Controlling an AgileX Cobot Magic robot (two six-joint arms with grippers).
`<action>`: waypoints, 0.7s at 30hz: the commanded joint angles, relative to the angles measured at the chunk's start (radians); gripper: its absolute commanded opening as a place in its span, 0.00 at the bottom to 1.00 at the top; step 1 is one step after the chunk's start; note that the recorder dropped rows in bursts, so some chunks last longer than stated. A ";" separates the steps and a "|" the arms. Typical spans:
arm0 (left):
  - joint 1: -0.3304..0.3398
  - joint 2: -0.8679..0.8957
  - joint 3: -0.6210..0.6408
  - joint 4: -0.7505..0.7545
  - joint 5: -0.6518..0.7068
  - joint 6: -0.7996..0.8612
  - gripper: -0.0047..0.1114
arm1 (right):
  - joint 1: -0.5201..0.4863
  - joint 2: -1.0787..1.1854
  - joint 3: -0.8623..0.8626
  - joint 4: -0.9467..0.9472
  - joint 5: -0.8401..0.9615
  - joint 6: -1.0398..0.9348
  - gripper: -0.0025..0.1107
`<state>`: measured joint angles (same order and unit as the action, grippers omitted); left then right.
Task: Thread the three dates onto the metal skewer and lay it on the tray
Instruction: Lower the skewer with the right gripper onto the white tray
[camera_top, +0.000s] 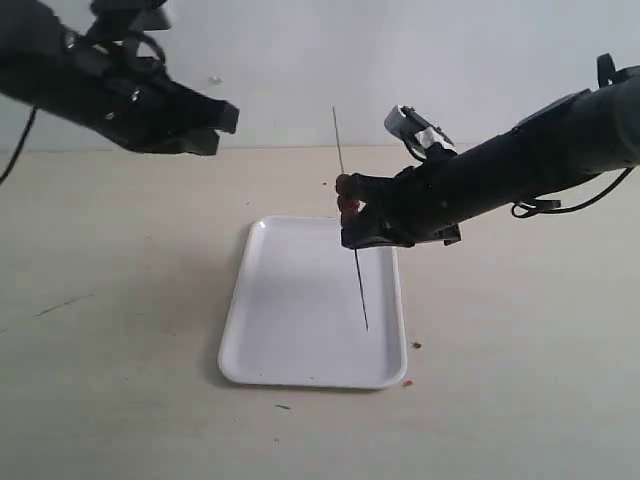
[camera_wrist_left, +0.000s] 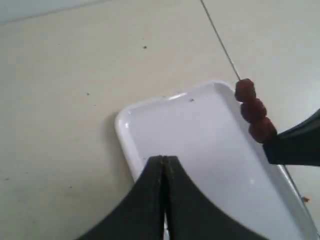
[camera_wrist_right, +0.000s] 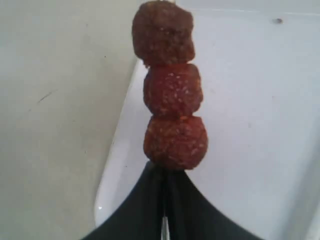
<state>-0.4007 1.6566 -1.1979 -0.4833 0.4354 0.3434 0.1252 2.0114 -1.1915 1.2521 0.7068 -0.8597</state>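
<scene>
All three dates (camera_top: 347, 195) sit in a row on the metal skewer (camera_top: 361, 290), right against my right gripper's fingertips. That gripper (camera_top: 352, 225) is shut on the skewer and holds it steeply tilted over the white tray's (camera_top: 300, 320) far right part. The skewer's lower end hangs over the tray floor; I cannot tell if it touches. The right wrist view has the dates (camera_wrist_right: 172, 90) stacked just beyond the right gripper (camera_wrist_right: 164, 172), tray (camera_wrist_right: 250, 100) beneath. My left gripper (camera_top: 225, 120) is shut and empty, raised at the far left. Its wrist view shows its tips (camera_wrist_left: 163, 159) above the tray (camera_wrist_left: 200, 130), with the dates (camera_wrist_left: 254, 110) and skewer (camera_wrist_left: 217, 37).
Small reddish crumbs (camera_top: 416, 345) lie on the beige table just right of the tray, another (camera_top: 406, 382) by its near right corner. A dark speck (camera_top: 283, 407) lies in front of the tray. A pale wall stands behind the table.
</scene>
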 joint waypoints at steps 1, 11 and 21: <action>0.004 -0.300 0.312 -0.001 -0.316 0.054 0.04 | 0.028 -0.022 -0.002 -0.171 -0.004 0.204 0.02; 0.034 -0.917 0.583 0.058 -0.353 0.099 0.04 | 0.206 -0.022 -0.002 -0.357 -0.122 0.633 0.02; 0.034 -1.114 0.624 0.057 -0.238 0.097 0.04 | 0.321 -0.022 -0.002 -0.533 -0.235 0.896 0.02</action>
<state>-0.3680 0.5715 -0.5861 -0.4285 0.1683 0.4432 0.4332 2.0007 -1.1915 0.7432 0.4959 0.0000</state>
